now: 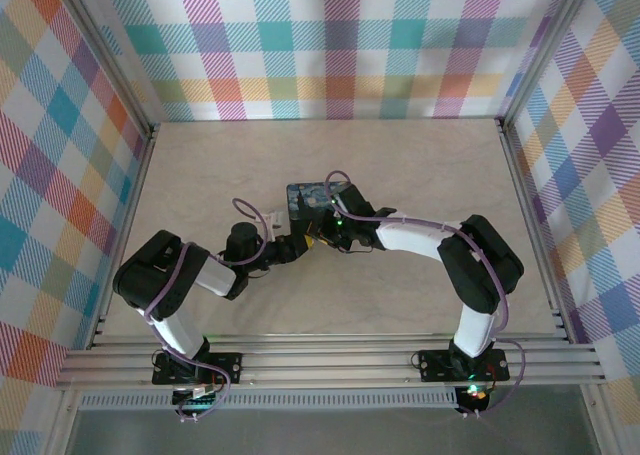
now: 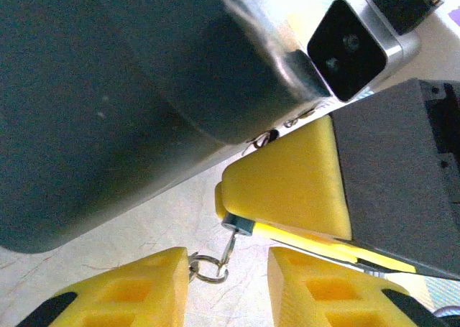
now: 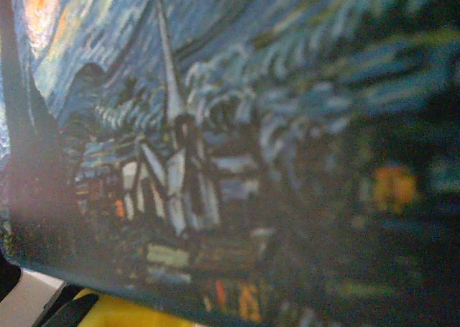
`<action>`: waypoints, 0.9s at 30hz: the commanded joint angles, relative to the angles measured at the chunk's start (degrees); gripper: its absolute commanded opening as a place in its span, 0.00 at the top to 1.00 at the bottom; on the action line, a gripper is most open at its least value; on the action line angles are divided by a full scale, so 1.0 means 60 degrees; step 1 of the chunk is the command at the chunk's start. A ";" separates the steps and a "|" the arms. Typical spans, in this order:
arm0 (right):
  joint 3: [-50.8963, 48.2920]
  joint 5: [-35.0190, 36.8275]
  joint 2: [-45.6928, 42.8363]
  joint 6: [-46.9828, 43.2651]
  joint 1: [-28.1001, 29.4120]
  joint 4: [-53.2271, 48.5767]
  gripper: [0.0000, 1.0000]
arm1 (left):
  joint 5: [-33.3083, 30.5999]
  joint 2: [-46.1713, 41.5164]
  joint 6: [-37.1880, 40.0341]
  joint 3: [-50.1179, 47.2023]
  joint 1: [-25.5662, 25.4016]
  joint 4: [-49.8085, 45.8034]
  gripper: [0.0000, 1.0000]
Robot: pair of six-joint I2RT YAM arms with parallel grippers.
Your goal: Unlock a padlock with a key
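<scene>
From above, both arms reach in to the middle of the table [image 1: 200, 175]. The left gripper [image 1: 298, 246] and right gripper [image 1: 328, 233] are nose to nose just below the tin [image 1: 305, 200]. The padlock is too small to pick out here.

On the left wrist camera the tin [image 2: 108, 104] looms dark across the upper left. Centre frame, the padlock [image 2: 241, 226] is a speck of blue and silver, and it looks pinched at the very tip of the right gripper [image 2: 236, 213], whose yellow fingers are closed tight around it. The key [image 2: 228, 246] pokes out of its underside, with the key ring [image 2: 210, 270] dangling against the left-hand finger at the bottom. The left gripper [image 2: 230, 264] has its fingers partly open, one either side of the key, gripping nothing.

The lock should be light, hard and slick. With so little body to hold it could twist in the pads. The key shaft is the place to pinch, since the loose ring would only swivel.

On the right wrist camera the tin's [image 3: 251, 140] painted night sky sits blurred and close. From here I cannot tell how this gripper's fingers stand.
</scene>
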 commanded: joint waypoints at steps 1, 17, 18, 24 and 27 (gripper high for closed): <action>0.0173 -0.0343 -0.0375 0.0275 -0.0074 0.0109 1.00 | 0.0287 0.0209 0.0069 -0.0040 0.0138 0.0665 0.66; 0.0101 -0.0911 -0.0342 0.0817 -0.0100 0.0575 1.00 | 0.0700 0.0943 -0.0436 0.0193 0.0136 0.2080 1.00; 0.0086 -0.0998 -0.0342 0.0909 -0.0111 0.0685 1.00 | 0.0708 0.0959 -0.0469 0.0204 0.0134 0.2166 1.00; 0.0098 -0.1534 -0.0323 0.1510 -0.0169 0.1143 1.00 | 0.0123 0.0766 -0.0110 0.0238 -0.0360 0.2442 1.00; 0.0211 -0.1786 -0.0309 0.1609 -0.0202 0.1032 1.00 | -0.1039 0.0143 0.0947 0.0081 -0.0914 0.1922 1.00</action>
